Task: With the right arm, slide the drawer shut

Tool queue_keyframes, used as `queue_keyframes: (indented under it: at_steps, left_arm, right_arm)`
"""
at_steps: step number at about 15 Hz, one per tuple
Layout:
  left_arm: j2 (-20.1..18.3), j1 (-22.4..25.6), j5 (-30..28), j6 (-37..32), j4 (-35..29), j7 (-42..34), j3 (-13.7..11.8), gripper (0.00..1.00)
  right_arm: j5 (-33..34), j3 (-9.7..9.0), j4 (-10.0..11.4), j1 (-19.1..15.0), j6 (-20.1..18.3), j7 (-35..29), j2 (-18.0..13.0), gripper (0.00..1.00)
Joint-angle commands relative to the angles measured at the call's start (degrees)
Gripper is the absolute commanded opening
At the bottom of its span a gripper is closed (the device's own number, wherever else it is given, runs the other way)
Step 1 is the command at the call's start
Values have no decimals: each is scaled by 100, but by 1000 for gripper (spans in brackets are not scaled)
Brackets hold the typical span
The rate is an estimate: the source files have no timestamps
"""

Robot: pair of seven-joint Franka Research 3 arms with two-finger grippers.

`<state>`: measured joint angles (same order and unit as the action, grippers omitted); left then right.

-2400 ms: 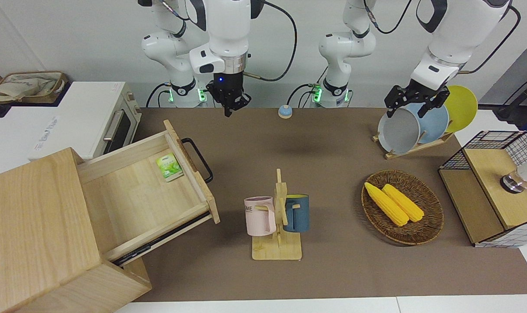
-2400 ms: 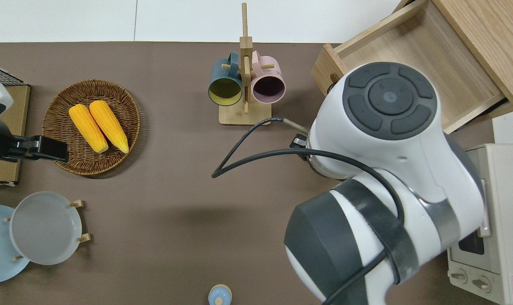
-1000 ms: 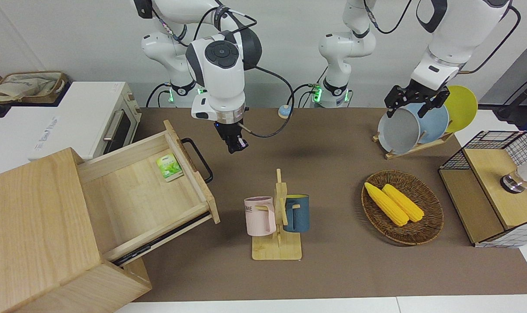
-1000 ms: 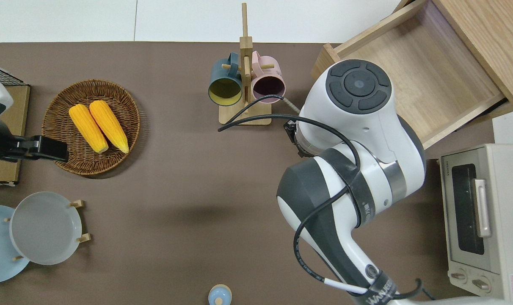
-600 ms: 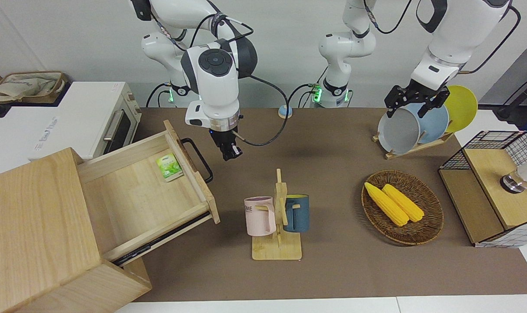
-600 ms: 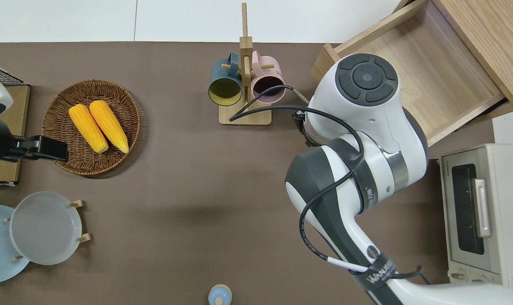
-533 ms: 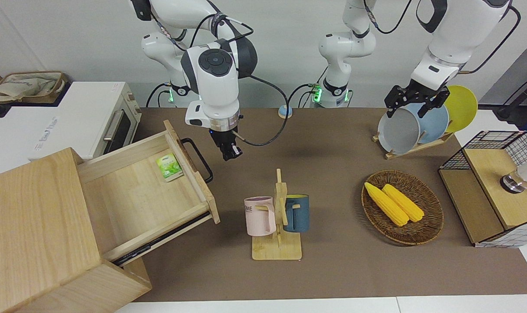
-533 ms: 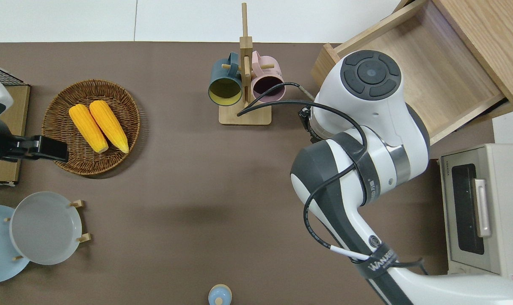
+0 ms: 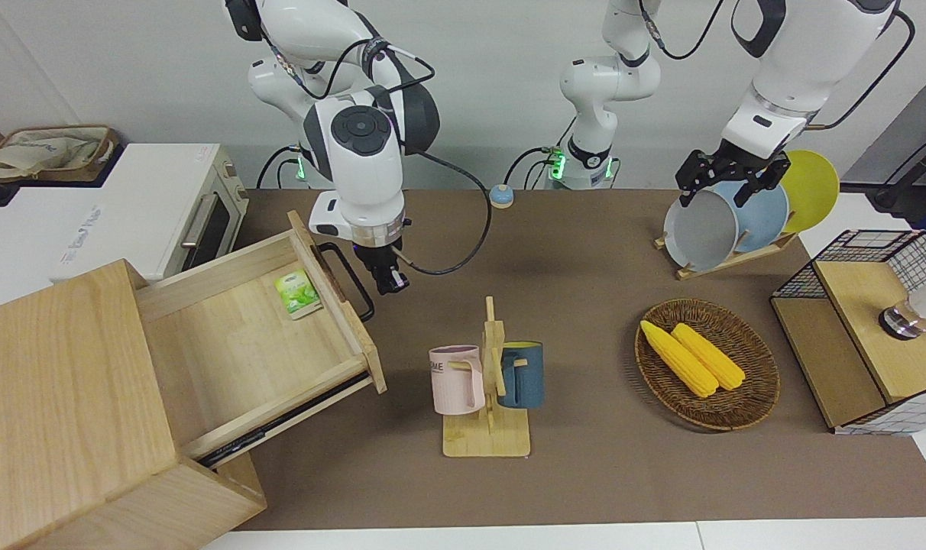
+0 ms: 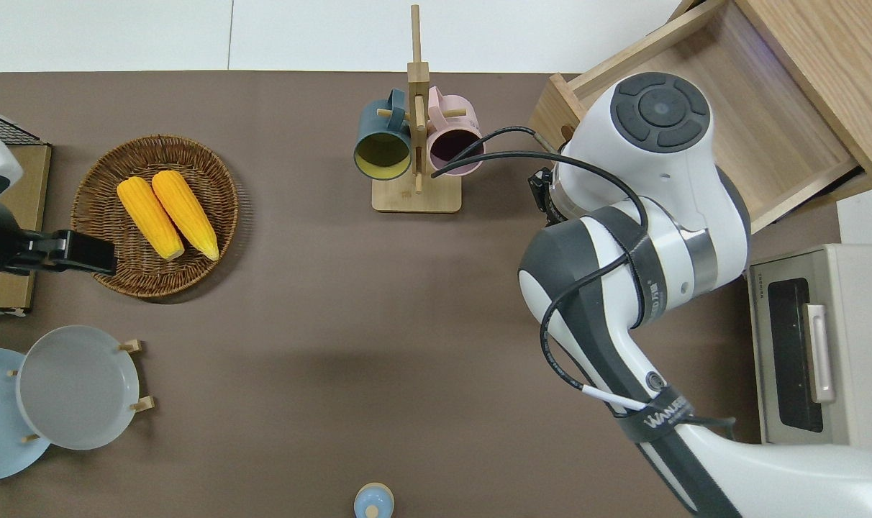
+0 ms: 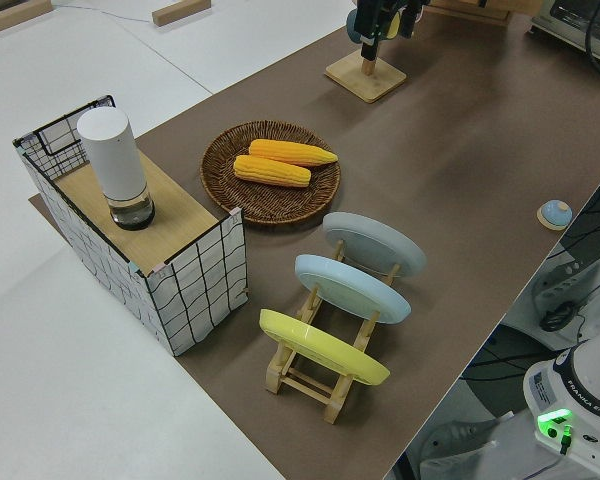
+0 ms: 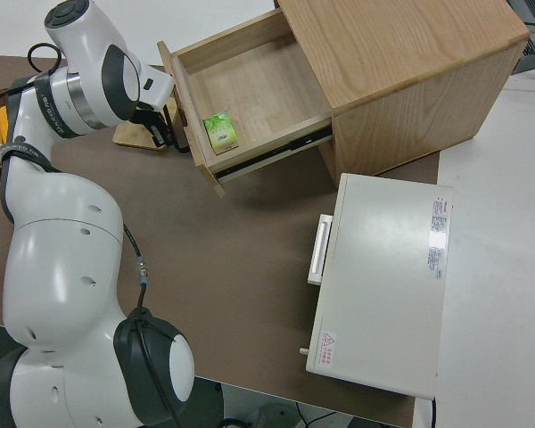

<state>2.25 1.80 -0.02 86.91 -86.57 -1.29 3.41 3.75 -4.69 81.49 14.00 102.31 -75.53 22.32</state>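
bare mat (image 9: 448, 252) lies before the drawer (image 9: 280, 336); the mug rack (image 9: 490, 382) stands near its front.

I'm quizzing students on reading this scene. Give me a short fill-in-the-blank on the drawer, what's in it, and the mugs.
1. The drawer of the wood box stands ____.
2. The small packet lying in the drawer is ____ in colour.
3. The right hand is close to the drawer's black ____.
4. On the mug rack hang a pink mug and a ____ one.

Missing words: open; green; handle; blue
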Motion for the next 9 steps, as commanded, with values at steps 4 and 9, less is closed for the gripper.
queue_keyframes:
  at_steps: [4,9]
  left_arm:
    - [65,22,98,-113,149,-55,37,993]
    - [65,22,98,-113,149,-55,37,993]
  right_arm:
    - [152,-93,-98,-415,438,109,150,0]
    - [152,-128,-203,-731,483,582,211,0]
